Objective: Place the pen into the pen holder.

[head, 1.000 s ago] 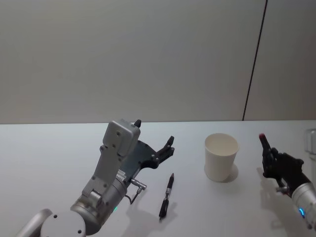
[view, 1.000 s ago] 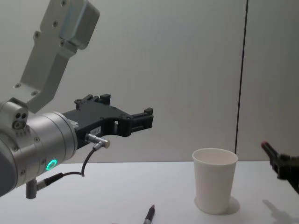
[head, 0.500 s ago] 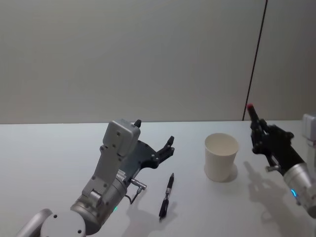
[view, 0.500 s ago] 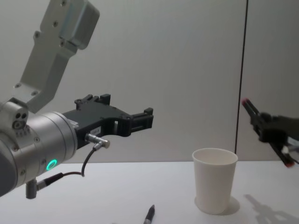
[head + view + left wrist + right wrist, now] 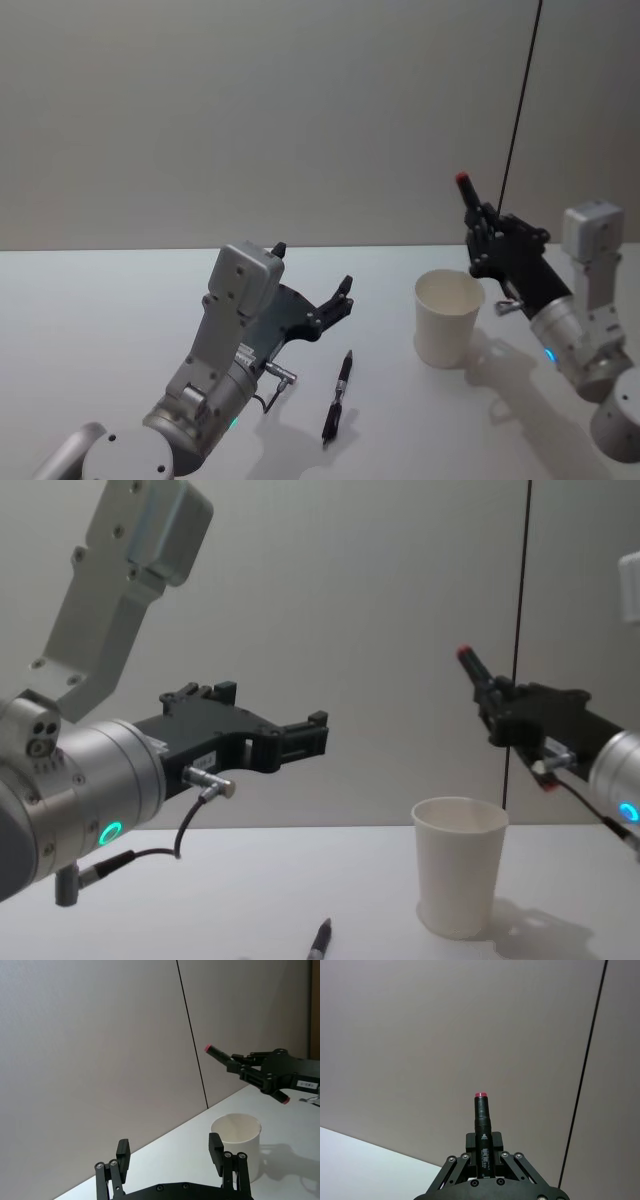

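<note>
My right gripper (image 5: 487, 238) is shut on a black pen (image 5: 468, 200) with a red end, held tilted in the air just above and behind the right side of the pen holder (image 5: 448, 318), a white paper cup standing on the table. From the chest the held pen (image 5: 472, 670) slants up and left above the pen holder (image 5: 460, 865). In the right wrist view the pen (image 5: 482, 1125) sticks out between the fingers. A second black pen (image 5: 338, 396) lies on the table left of the cup. My left gripper (image 5: 313, 268) hovers open beside it, with nothing in it.
The white table (image 5: 100, 320) runs back to a grey wall with a dark vertical seam (image 5: 520, 110). My left forearm (image 5: 215, 370) takes up the near left.
My right gripper has risen from low at the right and moved left with the pen, to above the cup. The left arm and the pen on the table have not moved.
</note>
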